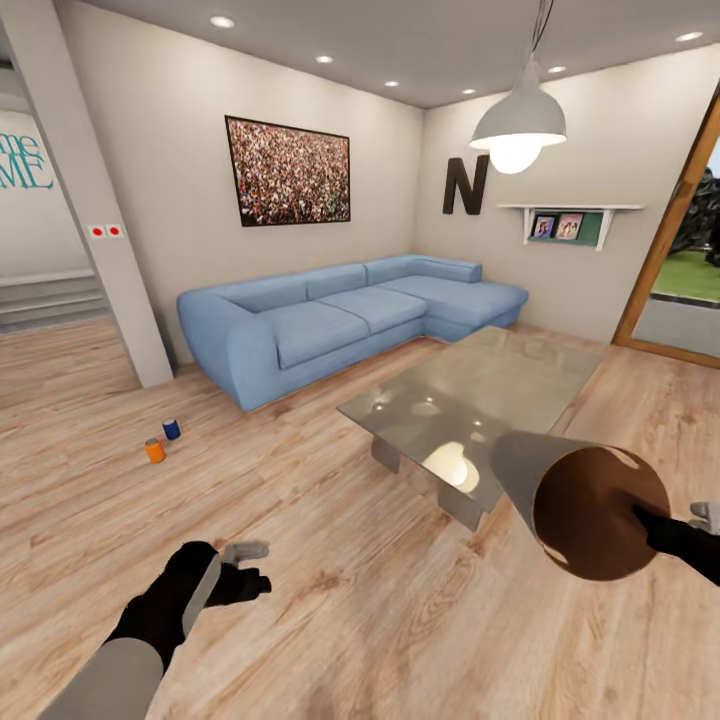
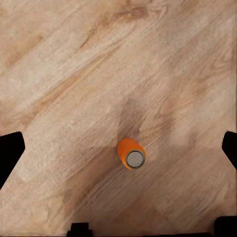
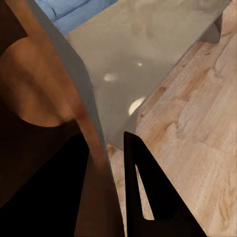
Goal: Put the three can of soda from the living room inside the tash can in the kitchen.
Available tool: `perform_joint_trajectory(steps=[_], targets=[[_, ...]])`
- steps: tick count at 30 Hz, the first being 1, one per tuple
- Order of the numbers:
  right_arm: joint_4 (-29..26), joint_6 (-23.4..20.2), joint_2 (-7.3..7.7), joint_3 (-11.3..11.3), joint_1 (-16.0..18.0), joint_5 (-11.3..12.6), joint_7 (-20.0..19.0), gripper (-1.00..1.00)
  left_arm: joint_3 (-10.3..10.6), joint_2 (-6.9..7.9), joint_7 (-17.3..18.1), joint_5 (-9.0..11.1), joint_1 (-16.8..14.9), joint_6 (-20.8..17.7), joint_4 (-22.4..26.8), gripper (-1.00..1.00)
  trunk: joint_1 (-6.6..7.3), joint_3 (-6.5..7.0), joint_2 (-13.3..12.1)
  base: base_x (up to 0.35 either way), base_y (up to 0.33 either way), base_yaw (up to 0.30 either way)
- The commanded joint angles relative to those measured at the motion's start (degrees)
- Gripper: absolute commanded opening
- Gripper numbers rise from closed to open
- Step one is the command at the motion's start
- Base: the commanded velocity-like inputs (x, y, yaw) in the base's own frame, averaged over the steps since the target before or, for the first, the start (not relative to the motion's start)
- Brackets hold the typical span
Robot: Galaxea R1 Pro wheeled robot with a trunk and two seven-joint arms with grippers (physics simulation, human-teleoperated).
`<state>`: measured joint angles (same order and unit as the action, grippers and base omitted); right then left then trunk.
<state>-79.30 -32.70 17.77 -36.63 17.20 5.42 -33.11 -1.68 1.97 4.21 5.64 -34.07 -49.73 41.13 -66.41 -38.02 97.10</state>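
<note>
We're on a wood floor (image 1: 330, 600) in the living room. Far left, a doorway with teal wall lettering, cut off by a pillar (image 1: 95, 200). On the floor near the pillar stand an orange can (image 1: 154, 451) and a blue can (image 1: 171, 429), just beside each other, well apart from the left gripper (image 1: 245, 568). Behind them the blue sofa (image 1: 350, 310) runs along the wall under the crowd photo (image 1: 288, 172). A black N (image 1: 465, 185) and a lamp (image 1: 518, 125) sit right of centre, with the glass table (image 1: 480, 390) below.

Left gripper: jaws apart, nothing between them. In the left wrist view a second orange can (image 2: 131, 153) stands upright on the floor between the finger tips, touching neither.

At right the bin (image 1: 590, 510) is held tilted, mouth toward us. Right gripper (image 1: 660, 530) is clamped on the rim, one finger (image 3: 148, 192) outside, one inside. The arm is cut off by the frame. The bin's inside is dark; we can't tell any contents.
</note>
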Motion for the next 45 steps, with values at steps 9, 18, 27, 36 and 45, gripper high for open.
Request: perform_joint_trajectory(steps=[9, 18, 27, 36, 45], targets=[[-2.5, -3.8, 0.01, 0.8, 1.9, 0.2, 0.6, -1.0, 0.0, -3.7, -0.4, 0.3, -3.3, -2.9, -3.9, 1.0, -1.98, -1.63, 3.6, 0.0, 0.0, 0.0], [-2.7, -4.3, -0.12, 1.2, 2.2, 0.1, 0.9, -1.0, 0.1, -5.6, -0.6, 0.1, -6.5, 0.0, -4.6, 1.0, -3.96, -3.24, 7.2, 0.0, 0.0, 0.0], [-2.8, -4.5, -0.38, 1.3, 2.2, 0.0, 0.9, -1.0, 0.2, -5.66, -0.5, 0.3, -7.3, 1.8, -4.9, 1.0, -5.94, -4.86, 10.8, 0.0, 0.0, 0.0], [-2.8, -4.6, -0.31, 1.3, 2.2, 0.0, 0.9, -1.0, 0.2, -5.66, -0.6, 0.3, -7.4, 2.0, -4.9, 1.0, -7.91, -6.47, 14.5, 0.0, 0.0, 0.0], [-2.8, -5.2, 0.04, 1.2, 2.2, 0.0, 1.3, -1.0, 0.3, -5.71, -0.5, 0.3, -7.4, 2.0, -4.9, 1.0, -9.89, -8.09, 18.1, 0.0, 0.0, 0.0]])
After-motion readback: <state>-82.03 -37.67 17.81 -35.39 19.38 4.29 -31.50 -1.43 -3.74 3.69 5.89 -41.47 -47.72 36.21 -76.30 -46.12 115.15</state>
